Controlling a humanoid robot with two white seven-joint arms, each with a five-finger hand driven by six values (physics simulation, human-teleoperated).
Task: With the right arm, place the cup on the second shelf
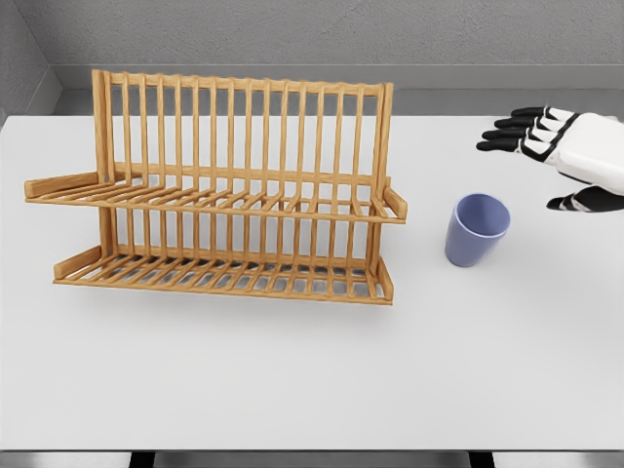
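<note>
Cup (477,228): blue-violet, upright, mouth up, standing on the white surface (312,380) just right of the wooden rack (219,190). Apart from the rack; nothing touching it.

Right hand (570,156): enters from the right edge, hovering above and to the right of the cup, near it but not in contact. Fingers (512,132) extended and spread wide toward the left, thumb set below them; holding nothing. Left arm not visible.

Rack: 2 slatted tiers, both bare. Upper tier (214,200) has low end stops at left and right. Which tier counts as "second" is not certain; judged to be the upper one.

Step in hand (judgement): reach and grasp, not yet made.

Notes for doing it well:
- Bring the hand down and left so the cup wall sits between thumb and fingers; approach from the side, not over the rim.
- Grip around mid-height; the cup tapers to the base, so a low grip may slip.
- Close only once the palm is near the wall, to avoid tipping the cup toward the rack.
- Lift clear of the right end stop before moving in over the tier.
</note>
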